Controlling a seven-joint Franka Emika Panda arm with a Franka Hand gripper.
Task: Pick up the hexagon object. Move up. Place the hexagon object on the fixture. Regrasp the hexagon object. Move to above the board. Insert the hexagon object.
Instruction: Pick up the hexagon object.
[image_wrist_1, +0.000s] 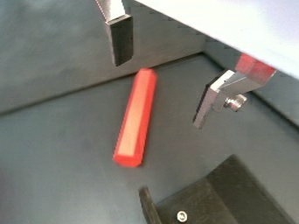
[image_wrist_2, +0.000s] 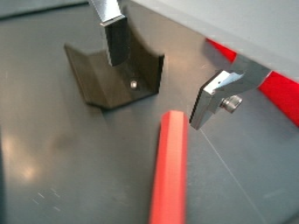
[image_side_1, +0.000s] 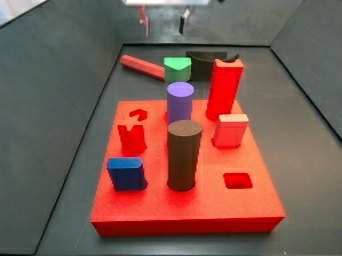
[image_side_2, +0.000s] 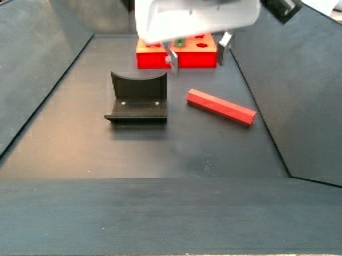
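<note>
We are looking first at the big red board (image_side_1: 187, 190), which is sitting closest to us in a side view. It is lying flat on the dark floor (image_side_2: 160, 150) and many pegs are standing in it. We are seeing a tall red pillar (image_side_1: 226, 86), a brown cylinder (image_side_1: 183, 153), a purple peg (image_side_1: 179, 102), a green peg (image_side_1: 177, 68), a short pink block (image_side_1: 230, 130) and a blue block (image_side_1: 126, 172).

Next in size is the fixture (image_side_2: 138, 97), the dark bent piece that is standing on the floor near the board.

Then comes the hexagon object (image_side_2: 221, 106), the long slim red rod. It is lying flat on the floor, just beside the fixture and not touching it. Nothing is holding it.

Our hand (image_wrist_1: 163, 70) is hanging above the rod. Its two silver fingers (image_wrist_1: 121, 39) are spread wide apart and are holding nothing. In a wrist view the rod is lying below the gap between them, a bit off to one side.

We are getting ready to pick up the rod. To do it well, we think we should center the hand over the middle of the rod, with one finger on each long side. Then we should go straight down and squeeze gently, so the rod is not rolling or tipping.
</note>
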